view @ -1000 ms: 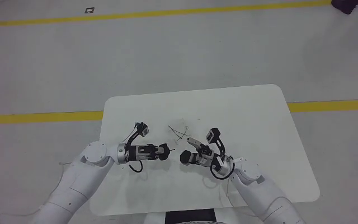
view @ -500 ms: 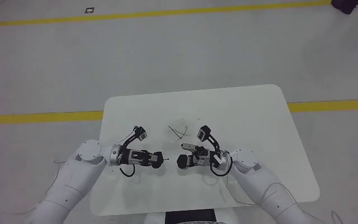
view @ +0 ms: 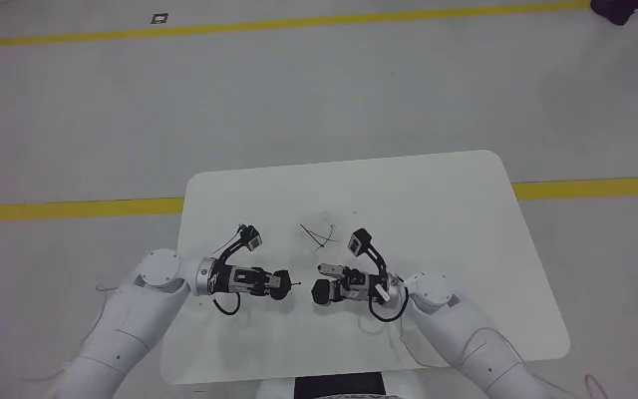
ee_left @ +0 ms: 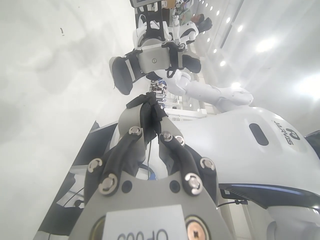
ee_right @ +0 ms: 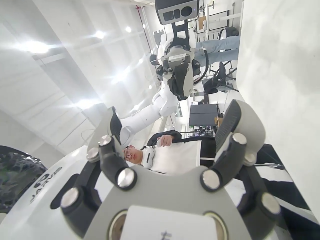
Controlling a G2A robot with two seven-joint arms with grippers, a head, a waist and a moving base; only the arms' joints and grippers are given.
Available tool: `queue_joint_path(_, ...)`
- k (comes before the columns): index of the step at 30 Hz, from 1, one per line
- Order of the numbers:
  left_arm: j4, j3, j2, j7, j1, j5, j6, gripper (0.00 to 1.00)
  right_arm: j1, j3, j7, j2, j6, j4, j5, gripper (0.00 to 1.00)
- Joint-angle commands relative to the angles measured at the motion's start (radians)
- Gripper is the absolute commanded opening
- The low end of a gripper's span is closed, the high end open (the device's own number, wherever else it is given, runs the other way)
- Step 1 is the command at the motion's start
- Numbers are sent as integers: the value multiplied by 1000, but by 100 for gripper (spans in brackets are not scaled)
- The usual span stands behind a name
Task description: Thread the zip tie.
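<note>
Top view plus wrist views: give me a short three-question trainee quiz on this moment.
1. True or false: the right end effector is shut.
2. Where are the loose zip ties? A) on the table, beyond the gap between the end effectors; B) in the right end effector; C) hanging off the table's edge.
3. Fill in: the left end effector's fingers are ____.
Key: 1 false, it is open; 2 A; 3 shut.

Printed white label (ee_left: 140,226) on the base of the left gripper (ee_left: 148,103), characters partly cut off.
</note>
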Motion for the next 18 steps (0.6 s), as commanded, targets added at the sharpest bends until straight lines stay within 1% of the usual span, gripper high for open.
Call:
queue_joint_path(1, 0, 0, 0, 0, 0, 0, 0, 0, 1, -1, -1, 0, -6, 1, -5, 100)
queue_joint_path(6, 0, 0, 0, 0, 0, 0, 0, 0, 0, -1, -7, 0, -4, 0, -6, 100)
queue_joint_path(9, 0, 0, 0, 0, 0, 0, 0, 0, -3, -5, -47, -1, -3, -16, -33, 100)
queue_joint_path(12, 0, 0, 0, 0, 0, 0, 0, 0, 3, -10, -63, -1, -3, -21, -49, 100)
queue_joint_path(13, 0, 0, 0, 0, 0, 0, 0, 0, 5, -12, -64, -2, -5, -21, -52, 92)
queue_joint_path(14, 0, 0, 0, 0, 0, 0, 0, 0, 8, -14, -64, -2, -8, -19, -52, 66)
queue_joint_path(15, 0, 0, 0, 0, 0, 0, 0, 0, 10, -16, -63, -3, -11, -17, -52, 47)
queue_joint_path(18, 0, 0, 0, 0, 0, 0, 0, 0, 18, -23, -56, -5, -15, -10, -50, 29)
